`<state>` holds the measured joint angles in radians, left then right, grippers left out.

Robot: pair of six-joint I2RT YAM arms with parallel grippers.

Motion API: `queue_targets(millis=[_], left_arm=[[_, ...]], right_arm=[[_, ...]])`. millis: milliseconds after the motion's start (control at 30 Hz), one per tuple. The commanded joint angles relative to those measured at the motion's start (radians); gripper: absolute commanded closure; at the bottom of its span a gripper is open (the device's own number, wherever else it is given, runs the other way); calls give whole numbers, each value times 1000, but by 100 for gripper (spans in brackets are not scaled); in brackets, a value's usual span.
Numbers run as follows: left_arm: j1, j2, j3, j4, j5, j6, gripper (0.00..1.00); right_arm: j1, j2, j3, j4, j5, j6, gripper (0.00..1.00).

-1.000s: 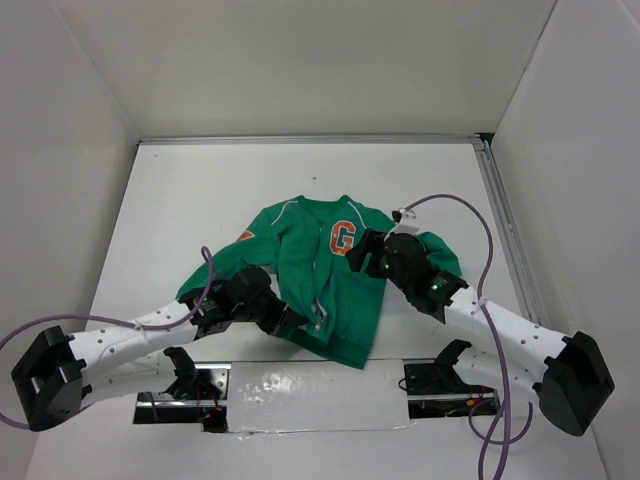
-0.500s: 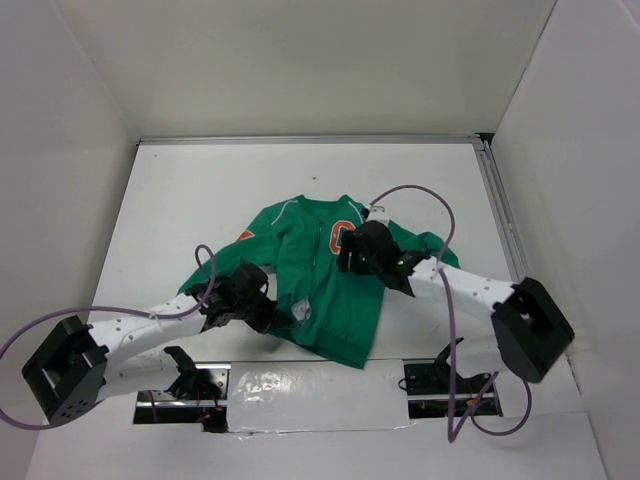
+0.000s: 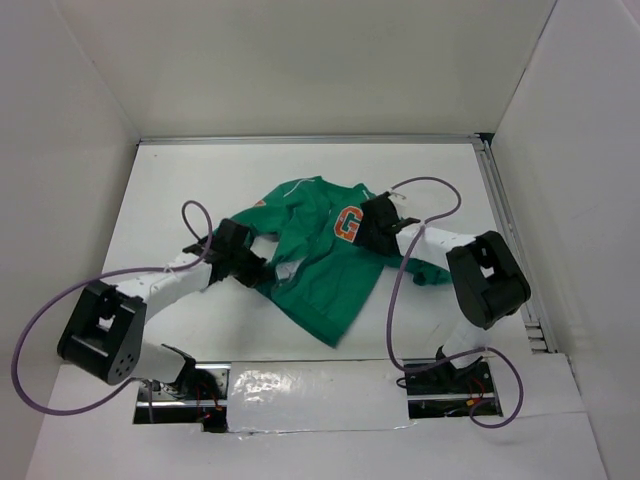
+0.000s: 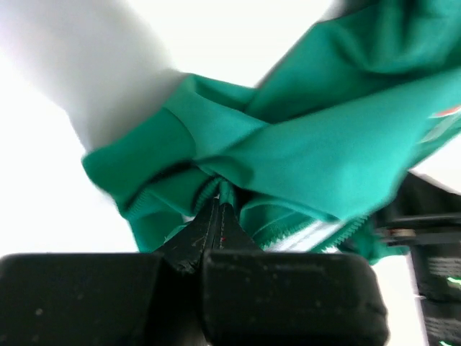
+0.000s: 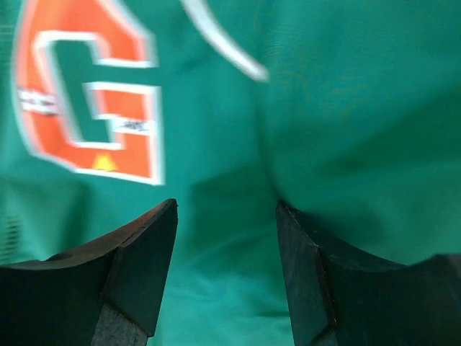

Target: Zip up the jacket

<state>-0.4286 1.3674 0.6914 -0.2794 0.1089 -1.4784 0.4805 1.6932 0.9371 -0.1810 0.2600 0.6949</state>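
Green jacket [image 3: 322, 275] bunched on table [image 3: 180, 190].
Left hand [image 4: 218, 216] pinched shut on a jacket fold; right hand [image 5: 227, 216] open over G patch [image 5: 90, 101]; purple cable [image 3: 425, 185] arching beside.

White table [image 3: 200, 180], walls on 3 sides, w/ a metal rail [image 3: 507, 235] along its right edge and a strip of silver tape [image 3: 310, 385] across the near edge. A green jacket [image 3: 325, 270] lies on it approx. mid-table, front side up, skewed and rumpled. The orange G patch [image 3: 347, 224] faces up, collar twd the far wall, one hem corner pointing at the tape. The jacket's left part is bunched and poss. raised off the surface; not clear from above.
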Motion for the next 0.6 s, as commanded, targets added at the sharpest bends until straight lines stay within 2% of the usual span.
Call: queue_targets(millis=[0,100,200,267,400,567], left_arm=[[95,56,117,132,49,222,100],[109,111,197,137,116,312,100],[99,90,212,100,135,337,100],[97,52,168,85,121,319,100],[93,-120,38,74,74,300,100],[88,-258,-27,74,34,309,98]], right_arm=[[-55,17,38,-69,54,96,36],[-71,2,35,-57,59,98,36],[-63,-29,28,-25,55,83,36],[-59,-49,26,-5,50,69,36],[-39,-89,32,11,29,9,34],[9,-89,45,21,30,-18,33]])
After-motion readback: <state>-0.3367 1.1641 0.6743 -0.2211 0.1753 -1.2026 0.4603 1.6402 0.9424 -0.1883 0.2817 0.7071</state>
